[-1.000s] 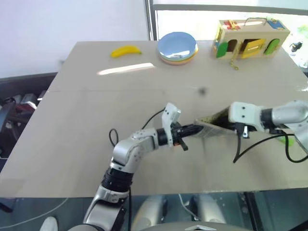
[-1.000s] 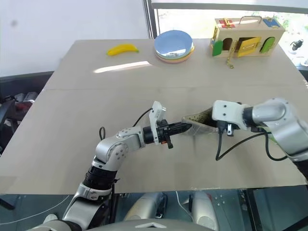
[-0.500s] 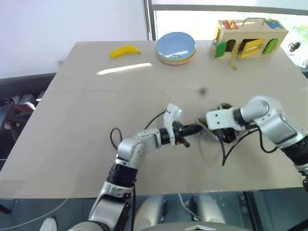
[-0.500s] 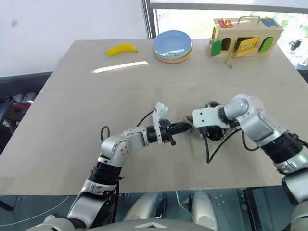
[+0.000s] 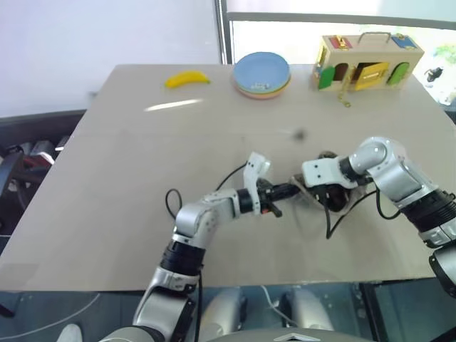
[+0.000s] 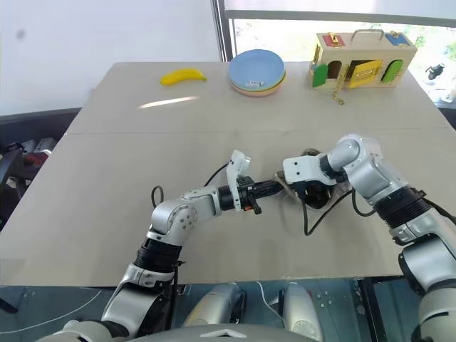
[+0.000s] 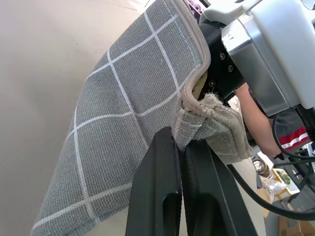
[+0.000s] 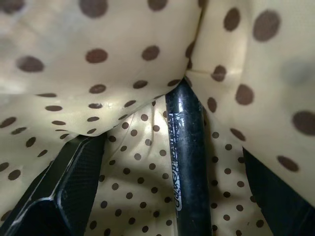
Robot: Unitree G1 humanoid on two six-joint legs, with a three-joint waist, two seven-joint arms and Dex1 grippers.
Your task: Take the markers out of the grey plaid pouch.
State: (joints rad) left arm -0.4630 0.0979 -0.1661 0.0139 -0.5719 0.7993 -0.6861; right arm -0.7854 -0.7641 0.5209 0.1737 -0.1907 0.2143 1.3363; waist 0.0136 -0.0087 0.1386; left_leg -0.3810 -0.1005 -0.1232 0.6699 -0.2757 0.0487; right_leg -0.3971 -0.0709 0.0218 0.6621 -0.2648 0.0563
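Head pair: we look forward and down over the table (image 5: 128, 178) from above its near edge; both eyes share the whole top, from the pouch (image 6: 288, 187) at the middle to the plates (image 5: 261, 73) at the far edge.

Left wrist: we look along the left gripper (image 7: 183, 162), right against the pouch's outer cloth.

Right wrist: we sit inside the pouch, facing its dotted lining (image 8: 98, 64) and a marker (image 8: 188, 162) at very close range.
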